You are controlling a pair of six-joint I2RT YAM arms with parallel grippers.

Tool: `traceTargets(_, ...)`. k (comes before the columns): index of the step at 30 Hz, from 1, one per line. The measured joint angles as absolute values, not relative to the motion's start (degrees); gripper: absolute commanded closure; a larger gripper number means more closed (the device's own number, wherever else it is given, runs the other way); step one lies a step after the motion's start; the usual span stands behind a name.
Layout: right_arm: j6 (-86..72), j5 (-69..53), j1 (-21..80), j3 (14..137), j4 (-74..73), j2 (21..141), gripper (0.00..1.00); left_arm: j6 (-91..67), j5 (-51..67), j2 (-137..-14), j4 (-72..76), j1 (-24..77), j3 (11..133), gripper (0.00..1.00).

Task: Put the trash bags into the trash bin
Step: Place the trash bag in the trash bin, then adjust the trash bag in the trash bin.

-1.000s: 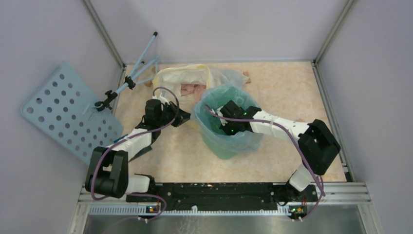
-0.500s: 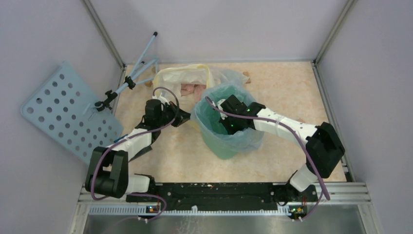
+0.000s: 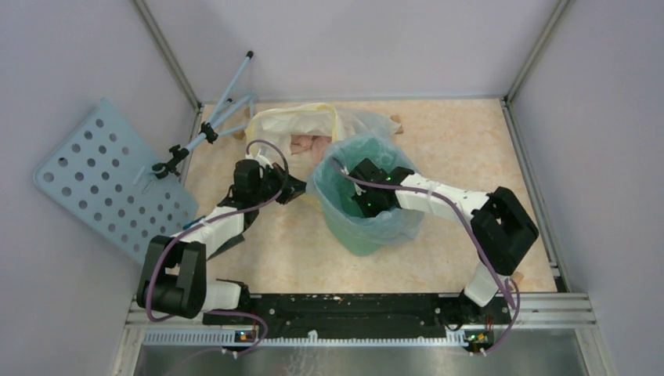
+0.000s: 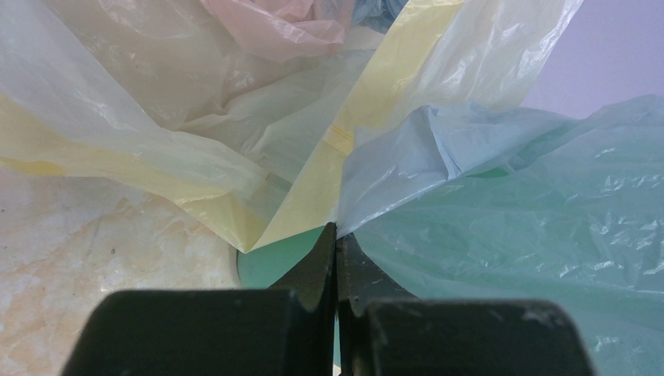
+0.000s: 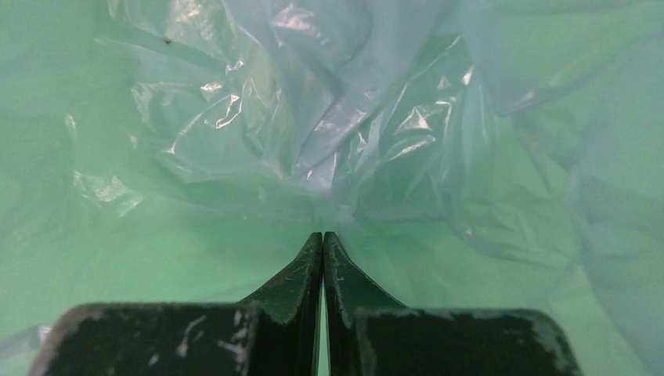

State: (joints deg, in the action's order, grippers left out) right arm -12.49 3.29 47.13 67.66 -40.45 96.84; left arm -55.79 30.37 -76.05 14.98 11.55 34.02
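**While the left guards the rim, the right is down inside the bin**

Since the trash bag (image 3: 401, 223) is nearly where it belongs, notes start there. Thin pale-blue film, crinkled. Most of it is sunk into the trash bin (image 3: 356, 239), and its mouth is turned out over the rim and hangs down the near outside wall. The bin stands mid-table, mouth up, and its mint green shows through the film.

Right gripper (image 5: 322, 235): reaching in from the right, well below the rim, tips aimed down the bin's upright axis. Jaws pressed together, nothing between them that I can see. Crumpled bag folds lie straight ahead of the tips and just beyond them, bunched rather than flat against the floor.

Left gripper (image 4: 337, 227): outside the bin at its left rim, jaws also closed tight. The bag's edge and the yellow band of the whitish bag (image 3: 290, 121) both run to the tips. Whether a fold is nipped there I cannot tell.

Judgement: the right arm is nearer the loose bulk, and the next push should go straight down along the bin's axis. The risk is dragging film up on withdrawal.

Beyond: the whitish bag sits just behind the bin on the table (image 3: 462, 141). A perforated board (image 3: 102, 180) leans against the left wall.
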Motion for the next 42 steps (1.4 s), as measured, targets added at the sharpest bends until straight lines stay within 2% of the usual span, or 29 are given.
traceTargets(6,-14.39,4.19,47.13,71.46,-43.09,95.72,0.93,-55.79,30.35,-76.05,14.98,11.75,34.02,1.0)
traceTargets(16,-15.03,4.47,47.2,74.39,-46.57,88.75,0.76,-55.79,30.13,-76.05,14.98,12.12,34.09,1.0)
traceTargets(29,-14.13,6.5,47.27,83.94,-49.32,80.49,0.72,-55.51,28.8,-75.64,14.13,12.12,34.09,1.0)
traceTargets(35,-14.44,7.4,47.42,84.42,-49.45,72.93,0.56,-55.29,28.42,-75.05,13.15,12.12,34.09,1.0)
traceTargets(42,-16.19,14.11,47.53,79.11,-48.03,57.19,0.48,-55.29,28.4,-75.05,12.82,12.12,34.09,1.0)
